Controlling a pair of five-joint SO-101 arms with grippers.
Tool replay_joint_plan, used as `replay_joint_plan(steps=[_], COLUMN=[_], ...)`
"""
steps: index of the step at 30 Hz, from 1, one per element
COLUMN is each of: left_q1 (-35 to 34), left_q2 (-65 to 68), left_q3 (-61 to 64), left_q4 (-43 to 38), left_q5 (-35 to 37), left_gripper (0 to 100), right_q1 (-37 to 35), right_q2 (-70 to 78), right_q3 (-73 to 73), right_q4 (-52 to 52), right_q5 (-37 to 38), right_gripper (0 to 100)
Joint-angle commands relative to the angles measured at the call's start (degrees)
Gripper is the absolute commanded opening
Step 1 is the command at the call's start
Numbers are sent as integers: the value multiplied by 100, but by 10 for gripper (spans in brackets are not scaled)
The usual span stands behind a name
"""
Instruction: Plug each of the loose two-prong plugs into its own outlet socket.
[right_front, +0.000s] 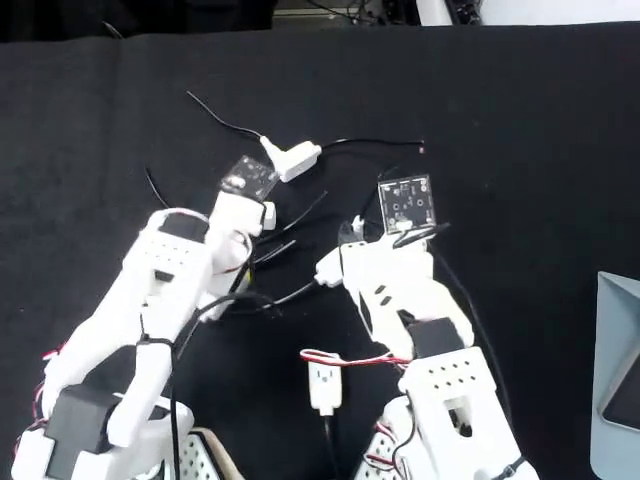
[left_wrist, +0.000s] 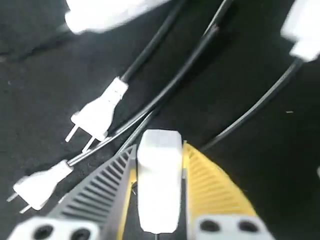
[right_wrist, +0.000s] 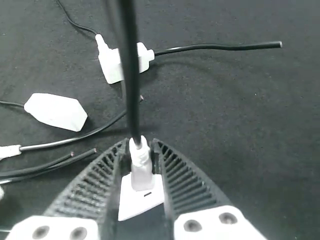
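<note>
The left tool (left_wrist: 159, 147) was closed on a white socket block (left_wrist: 159, 200), held lengthwise with its end jutting just past the tips. Just ahead and to one side, a first loose plug (left_wrist: 95, 117) and a second loose plug (left_wrist: 40, 185) were seen lying on the desk (left_wrist: 280, 190) among crossing black cords. Their prongs were turned away from the block. A push made from this pose would likely have missed the slots or bent a prong, and the smooth block could have been levered out of the grip.

The right tool (right_wrist: 139, 142) was pinched on a white plug (right_wrist: 140, 185) whose prongs could not be seen. Its black cord (right_wrist: 129, 75) ran straight out past the tips. Had that cord been drawn tight, the plug might have been twisted in the grip or dragged off line.

Farther out lay an already joined pair (right_wrist: 122, 60) – it could have been snagged and tugged by any cord swept along with the tool.
</note>
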Motion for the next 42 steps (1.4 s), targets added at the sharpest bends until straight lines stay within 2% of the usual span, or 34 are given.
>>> replay_joint_plan(steps=[1,4,8,14,17,21,26,29,33,36,42], left_q1=[-426,-892,-1385,-1912,-1956,-1912,-1516,-1349,-1367,-1332,-1165], left_q2=[-220,-264,-237,-246,-290,-299,-264,-237,-237,-237,-299], left_q3=[330,321,92,-110,-198,-796,-892,-453,374,848,778], left_q4=[-501,-510,-475,-466,-273,651,1160,844,-123,-712,-888], left_q5=[193,264,0,0,-9,-9,18,26,35,0,-9], left_gripper=[236,271,273,274,275,275,274,271,268,216,113], right_q1=[53,44,44,-53,-123,-141,-141,-141,-141,-141,-141], right_q2=[-92,-92,-92,-92,-92,-92,-92,-92,-92,-92,-92], right_q3=[-242,-242,-233,-180,-180,-171,-171,-136,-119,-119,-119], right_q4=[-79,-79,-79,-79,-79,-70,-70,-70,-70,-70,-70], right_q5=[35,35,35,35,35,35,35,35,35,35,35], right_gripper=[13,13,13,13,13,13,13,13,13,13,13])
